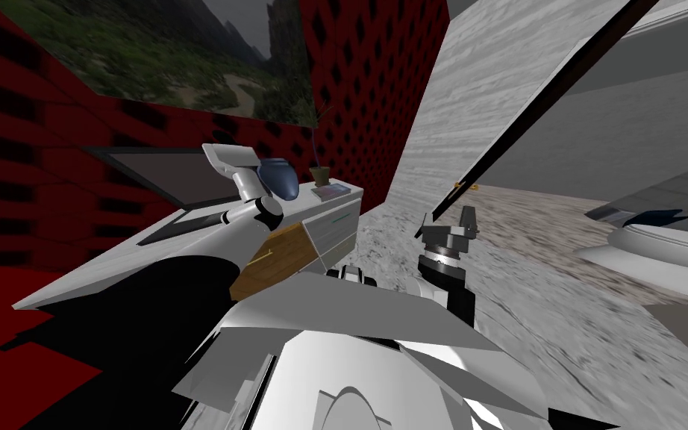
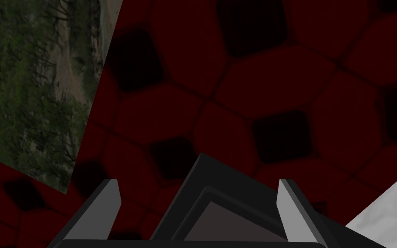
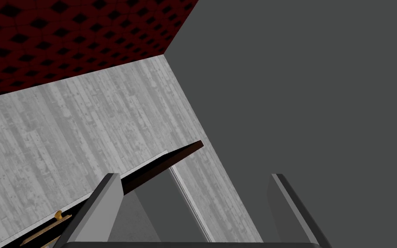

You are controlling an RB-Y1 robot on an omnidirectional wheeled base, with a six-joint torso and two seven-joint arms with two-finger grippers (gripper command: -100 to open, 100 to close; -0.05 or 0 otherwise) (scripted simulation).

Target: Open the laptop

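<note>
Laptop (image 1: 163, 179): by the desk's (image 1: 96, 280) back edge, lid up, its long edge running along the wall.
Left gripper (image 2: 198, 211): spread wide, my nearer hand; the lid's corner sits between the fingers, ungripped.
Right gripper (image 3: 197, 211): spread wide, well off the desk.

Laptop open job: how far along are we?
Done, it seems: the dark grey laptop sits on the pale grey desk with its screen lid raised off the base. In hand: the left gripper is open, the lid's top corner between its fingers, nothing clamped. The right gripper is open and holds nothing. Left: perhaps tip the lid a little further, then draw the arm clear.
</note>
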